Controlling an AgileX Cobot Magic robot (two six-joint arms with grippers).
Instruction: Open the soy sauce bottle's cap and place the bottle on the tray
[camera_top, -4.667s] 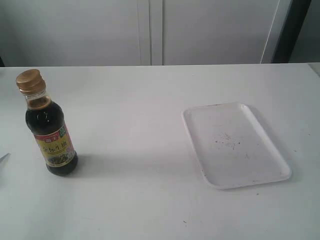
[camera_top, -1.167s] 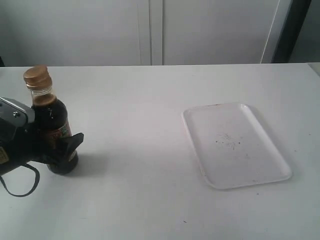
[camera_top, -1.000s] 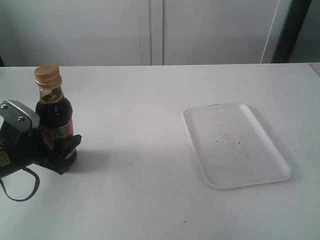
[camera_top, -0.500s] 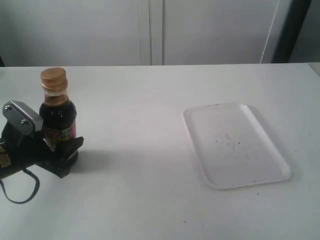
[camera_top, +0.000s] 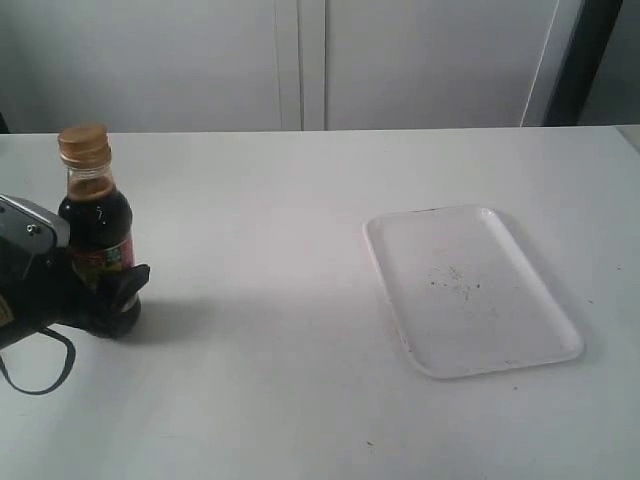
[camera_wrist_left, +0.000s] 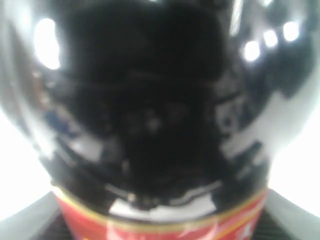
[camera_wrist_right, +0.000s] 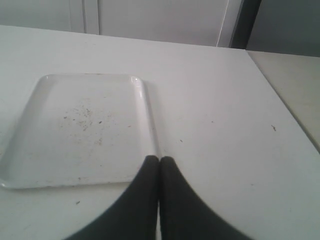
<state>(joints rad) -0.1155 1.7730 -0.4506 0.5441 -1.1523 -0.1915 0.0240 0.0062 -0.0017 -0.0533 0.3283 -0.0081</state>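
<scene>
The left gripper (camera_top: 100, 300) reaches in at the desk's (camera_top: 280, 380) left edge, its dark fingers (camera_top: 128, 283) clamped around the lower body of the soy sauce bottle (camera_top: 96, 240). Half a second ago the bottle stood a little further toward the middle of the desk, with its cap further right; now bottle and gripper have shifted back toward the left edge, and the neck leans slightly left. Against the frame from nearly five seconds ago, when the bottle stood alone with no arm in sight, it has stayed in much the same part of the desk, near the left edge. In the left wrist view the bottle (camera_wrist_left: 150, 125) fills the frame, dark glass with bright reflections and a strip of red label at one edge, too close and blurred to read.

The cap (camera_top: 83, 146) is golden-brown and sits shut on the neck, as in all the earlier frames.

The right gripper (camera_wrist_right: 159, 165) shows only in its own wrist view, its two black fingers (camera_wrist_right: 145, 190) pressed together with nothing between them, held near the desk's right side, with the tips in line with a corner of the tray.

The tray (camera_top: 540, 300) lies flat on the right half of the desk, well apart from the bottle, unmoved across all frames. It is white, with a low rim and a few dark specks (camera_wrist_right: 85, 117) near its middle.

Beyond the desk's far edge stand pale cabinet doors (camera_top: 300, 60).
</scene>
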